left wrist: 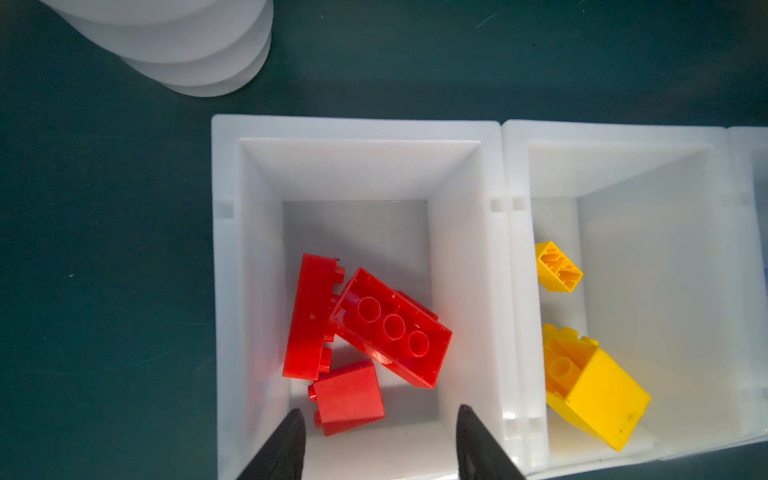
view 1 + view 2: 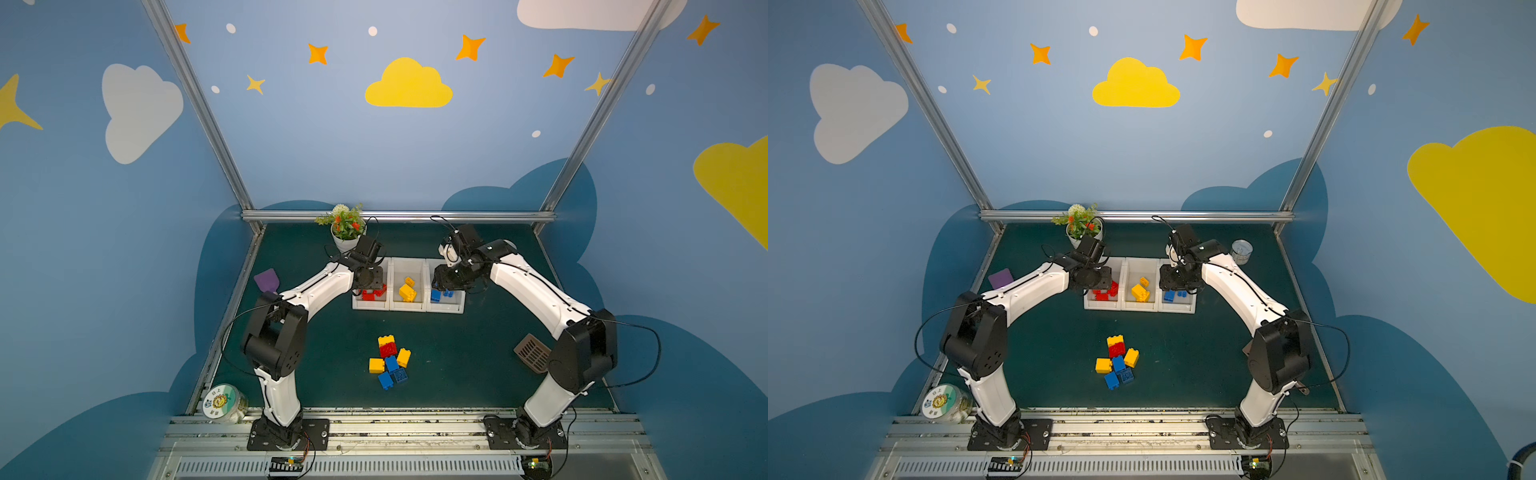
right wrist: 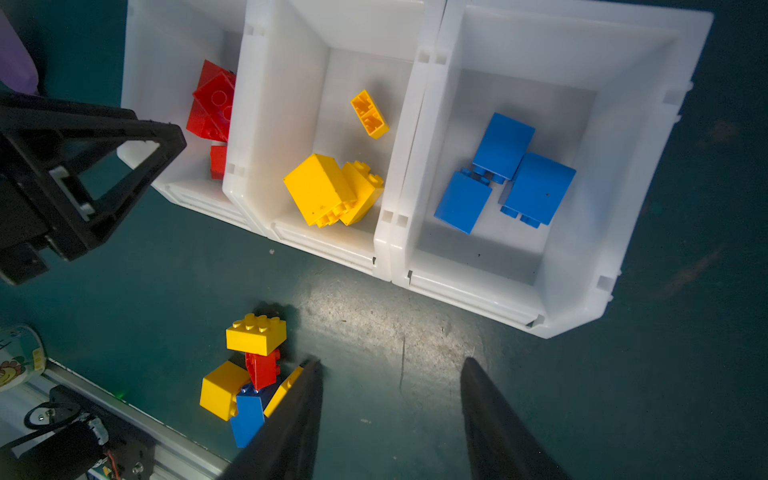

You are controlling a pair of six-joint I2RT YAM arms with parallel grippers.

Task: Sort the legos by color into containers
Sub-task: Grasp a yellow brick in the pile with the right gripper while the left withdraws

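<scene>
hovering over red-lego bin: left tool apart, empty; right tool apart, empty

Green mat with bins, loose bricks, pot

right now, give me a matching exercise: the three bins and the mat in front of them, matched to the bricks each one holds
Column one:
1. left bin
2. middle bin
3. right bin
4. green mat in front of the bins

Column two:
a. blue bricks
b. mixed loose pile
c. red bricks
d. yellow bricks

Pairs: 1-c; 2-d; 3-a; 4-b
</scene>
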